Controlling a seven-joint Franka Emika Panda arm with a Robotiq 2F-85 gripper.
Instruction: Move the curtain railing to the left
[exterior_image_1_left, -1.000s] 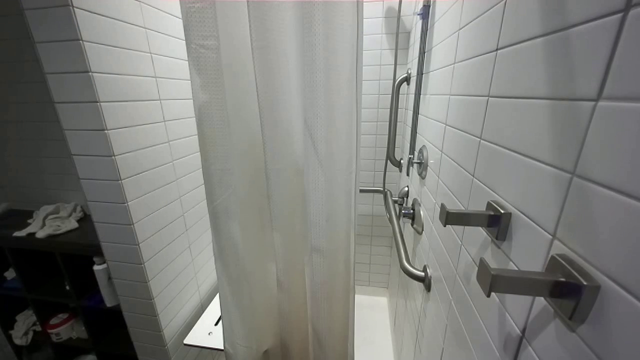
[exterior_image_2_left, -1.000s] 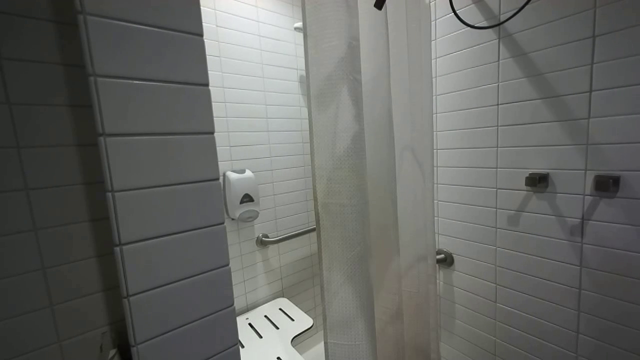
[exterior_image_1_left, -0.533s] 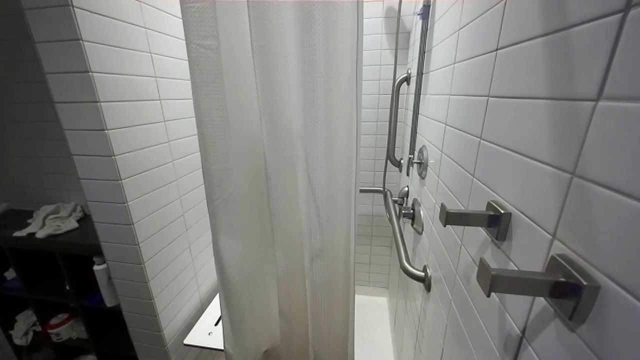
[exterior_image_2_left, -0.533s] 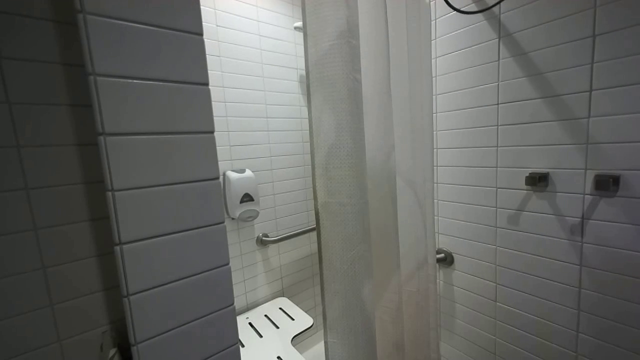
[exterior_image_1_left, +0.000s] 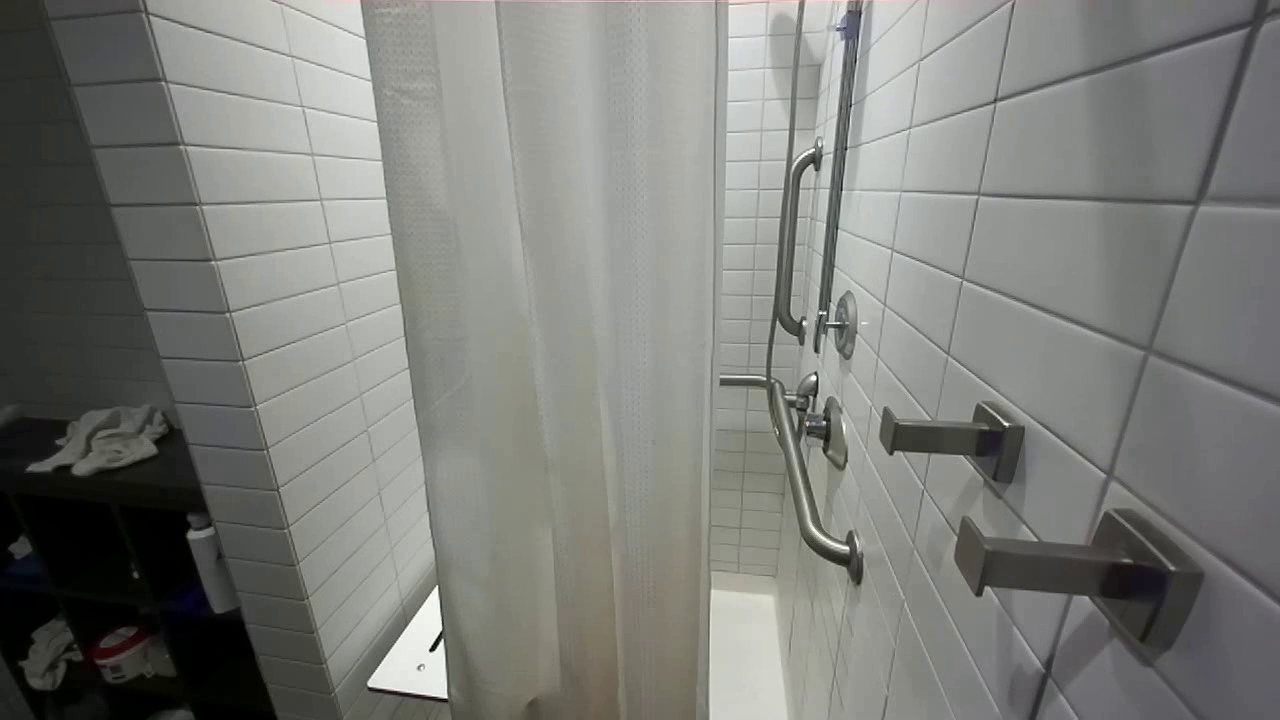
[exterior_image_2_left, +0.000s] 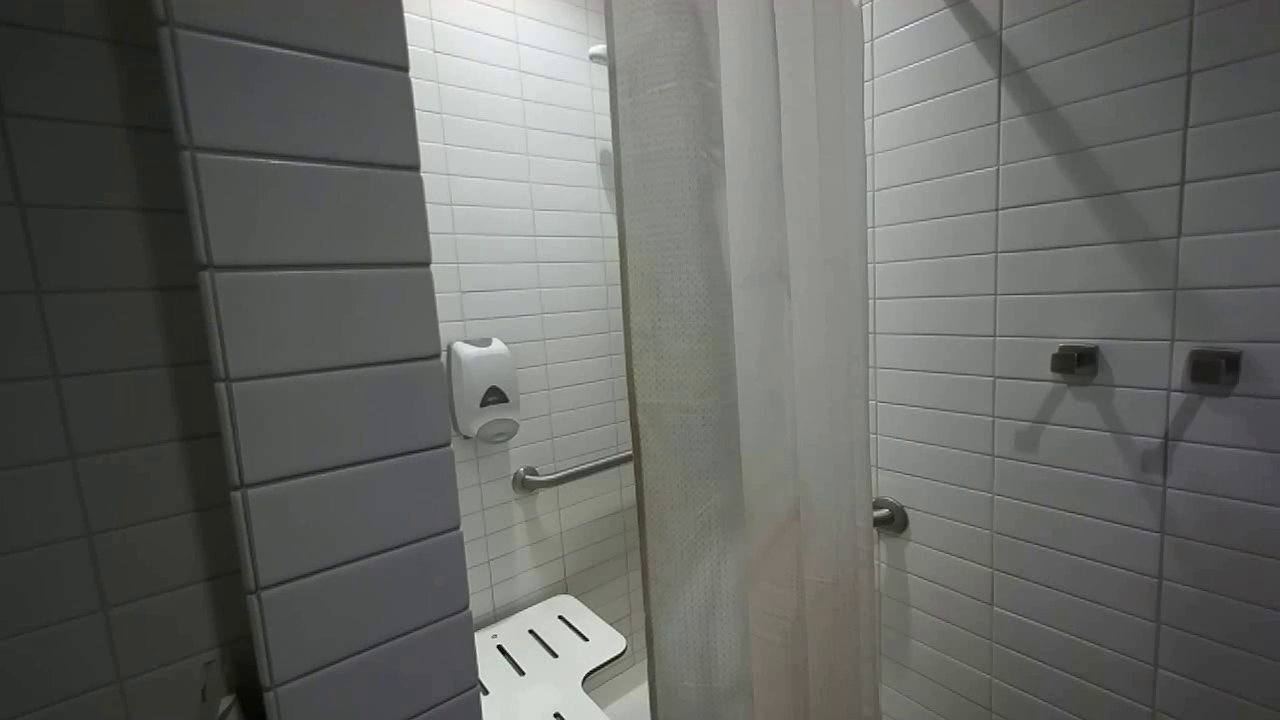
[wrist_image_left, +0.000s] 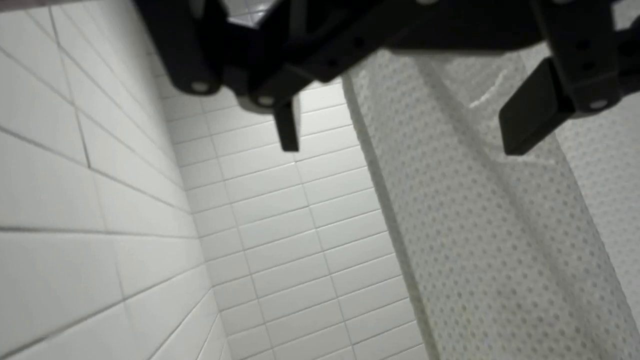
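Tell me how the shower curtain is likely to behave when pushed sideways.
The shower curtain is probably floppy, since it hangs in soft vertical folds; pushed, those loose folds may bunch up rather than shift as one piece. Its dotted texture in the wrist view suggests it may not be very slippery for the gripper.

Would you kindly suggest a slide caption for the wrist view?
Open hand in front of the dotted shower curtain, white wall tiles beyond.
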